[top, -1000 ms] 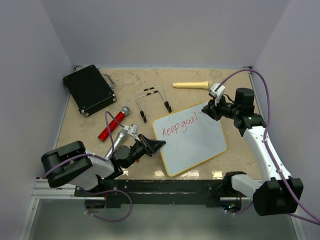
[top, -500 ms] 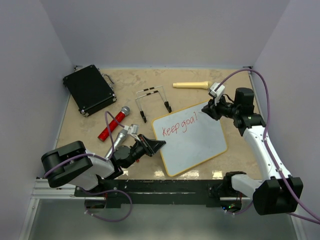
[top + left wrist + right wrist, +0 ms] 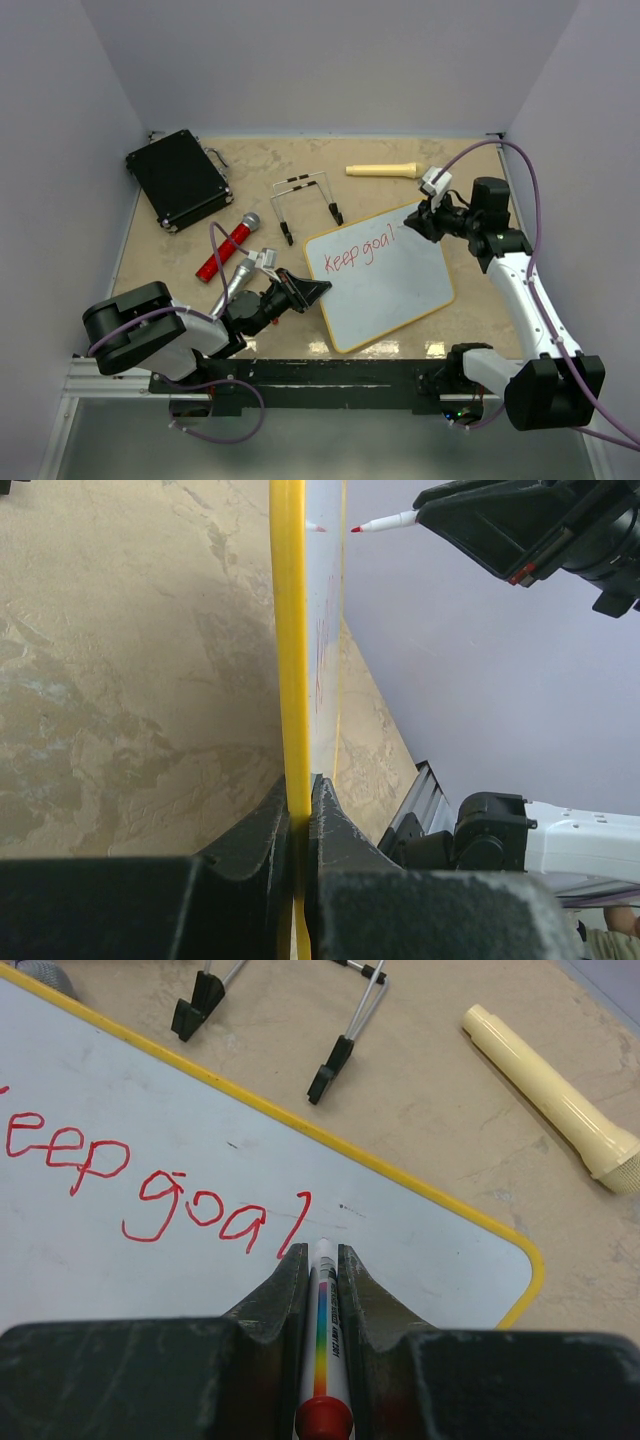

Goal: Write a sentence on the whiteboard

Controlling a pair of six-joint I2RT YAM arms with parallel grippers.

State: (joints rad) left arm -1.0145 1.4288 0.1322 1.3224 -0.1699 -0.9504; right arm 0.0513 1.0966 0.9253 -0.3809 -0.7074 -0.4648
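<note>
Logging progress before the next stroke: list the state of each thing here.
whiteboard: held up at a tilt, edge clamped in left gripper.
writing: reads "Keep goal", unfinished.
marker: uncapped, clamped in right gripper, tip raised slightly.
black case: closed.

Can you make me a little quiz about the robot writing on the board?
1. True or false: the left gripper is shut on the whiteboard's yellow edge.
2. Fill in: the red writing reads "Keep ____".
3. What does the right gripper hold? A) a spoon B) a marker C) a sponge

Key: 1 true; 2 goal; 3 B.
</note>
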